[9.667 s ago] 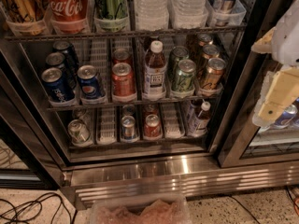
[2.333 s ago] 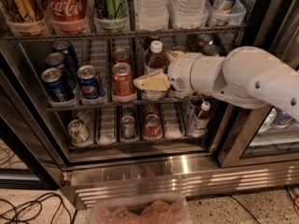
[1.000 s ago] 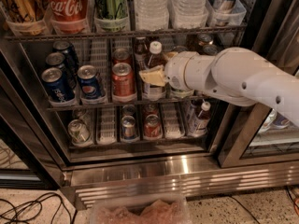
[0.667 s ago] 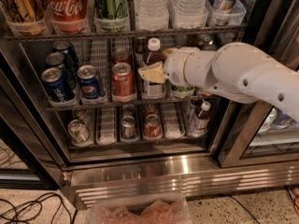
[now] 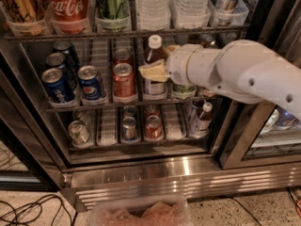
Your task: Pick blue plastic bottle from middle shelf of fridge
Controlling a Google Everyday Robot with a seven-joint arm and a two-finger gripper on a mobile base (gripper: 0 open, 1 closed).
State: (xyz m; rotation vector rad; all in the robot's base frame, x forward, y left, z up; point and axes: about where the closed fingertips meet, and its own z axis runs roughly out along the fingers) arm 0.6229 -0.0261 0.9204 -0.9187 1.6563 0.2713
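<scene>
In the fridge (image 5: 141,173), centre frame, the gripper (image 5: 153,71) has reached the bottle (image 5: 154,47) on the middle shelf (image 5: 101,55); whether it grips yet, I cannot tell.

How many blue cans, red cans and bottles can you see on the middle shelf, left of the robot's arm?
Blue cans: 4
Red cans: 2
Blue plastic bottle: 1
Total: 7
The gripper is in front of the bottle's label, over the middle shelf.

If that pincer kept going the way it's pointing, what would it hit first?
Most likely the blue plastic bottle on the middle shelf. The pincer has its tip right over the bottle in this view, though depth is hard to judge.
</scene>
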